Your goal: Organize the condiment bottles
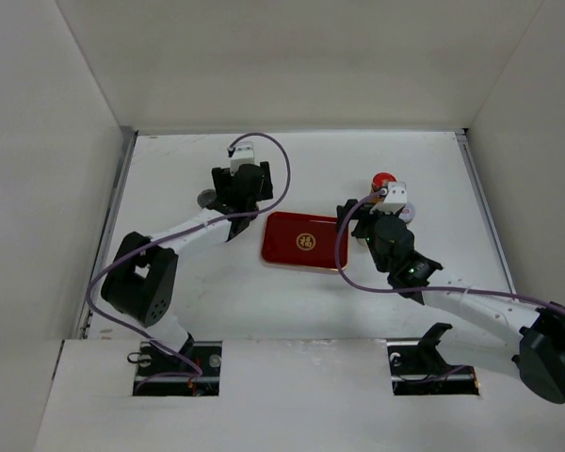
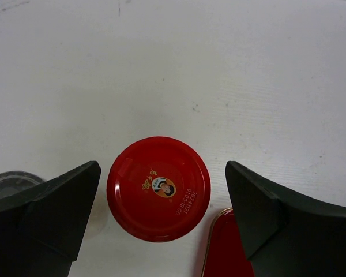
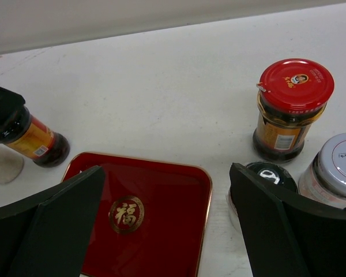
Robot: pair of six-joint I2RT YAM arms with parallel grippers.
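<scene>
The white counter is seen whole from above and behind. A red-capped bottle is viewed closely, straight down, from the left wrist. The flat red gold-emblemed tray, oblique from the right wrist, is shared throughout.

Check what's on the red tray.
Nothing: the red tray shows only its gold emblem. From the right wrist, the left jaw covers part of its left side; the top view shows nothing standing there.

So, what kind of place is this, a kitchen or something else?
Probably a robot test cell, not a kitchen: a white table boxed in by plain white walls, left arm and right arm bolted at its near edge, and only a red tray and condiment bottles as props.
</scene>
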